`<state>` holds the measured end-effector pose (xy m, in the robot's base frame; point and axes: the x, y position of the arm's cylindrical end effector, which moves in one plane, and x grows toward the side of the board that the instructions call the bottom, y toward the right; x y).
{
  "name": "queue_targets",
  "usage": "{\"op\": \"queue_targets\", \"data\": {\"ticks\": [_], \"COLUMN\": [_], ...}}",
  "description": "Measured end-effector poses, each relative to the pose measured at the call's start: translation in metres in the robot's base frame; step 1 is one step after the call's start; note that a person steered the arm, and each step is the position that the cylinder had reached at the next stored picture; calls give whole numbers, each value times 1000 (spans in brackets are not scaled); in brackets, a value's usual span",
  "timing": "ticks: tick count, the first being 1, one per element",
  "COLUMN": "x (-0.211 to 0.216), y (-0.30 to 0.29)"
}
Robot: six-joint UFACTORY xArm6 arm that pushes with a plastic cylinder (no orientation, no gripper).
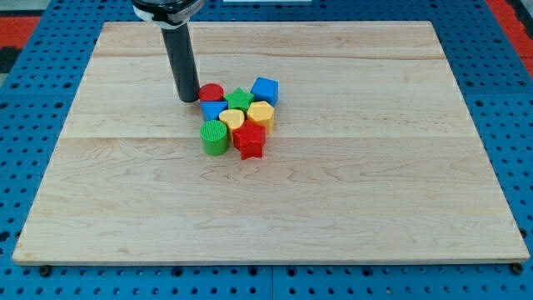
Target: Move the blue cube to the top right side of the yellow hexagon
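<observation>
Blue cube [265, 90], small rigid block, sits touching far side of yellow hexagon block [261, 113]. Likely light, slides easily on wooden board [375, 167]; push flat face. My tip [189, 99], bare rod, nothing held, left beside red cylinder [211, 92].

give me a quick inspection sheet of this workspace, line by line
surface: pale wooden board, flat, on a blue pegboard base.
job's things: blue cube at the cluster's upper right, touching or nearly touching the yellow hexagon below it.
clutter: red cylinder, green star, second blue block, yellow heart, green cylinder, red star, all packed together.
grippers: none; my tip sits just left of the red cylinder, at the cluster's upper left.
cables: nothing seen.
surroundings: red strips at the view's top corners.
</observation>
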<state>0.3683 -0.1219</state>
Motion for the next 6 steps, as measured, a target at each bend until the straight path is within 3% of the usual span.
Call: {"op": "queue_targets", "data": {"ticks": [1, 2, 4, 6], "x": [-28, -40, -34, -16], "y": [0, 38, 108, 128]}}
